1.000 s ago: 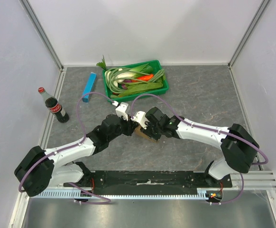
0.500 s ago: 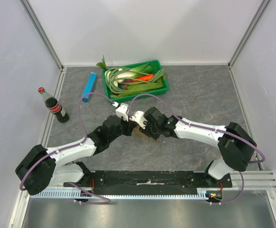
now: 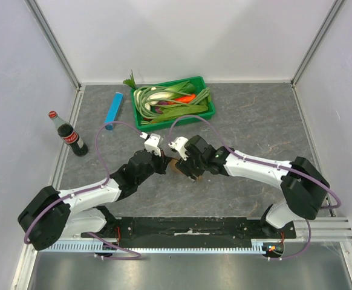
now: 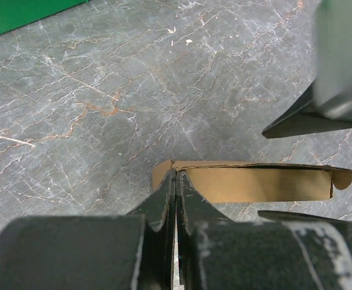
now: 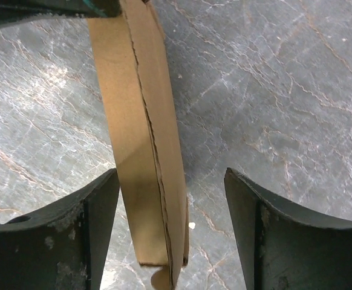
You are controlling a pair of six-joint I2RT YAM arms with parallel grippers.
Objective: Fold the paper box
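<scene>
The left gripper point(image 4: 176, 192) pinched the paper box point(image 4: 254, 184), the right gripper point(image 5: 171, 232) spread wide around it; beyond it lay a green tray point(image 3: 211, 109), blue box point(image 3: 113, 110), cola bottle point(image 3: 68, 136).

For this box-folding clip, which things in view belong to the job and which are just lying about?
In the job:
- opened-up brown cardboard paper box
- left hand, shut on one edge of it
- right hand, open, one finger on each side of it

Lying about:
- green plastic tray of vegetables
- slim blue rectangular box
- dark cola bottle with red cap
</scene>
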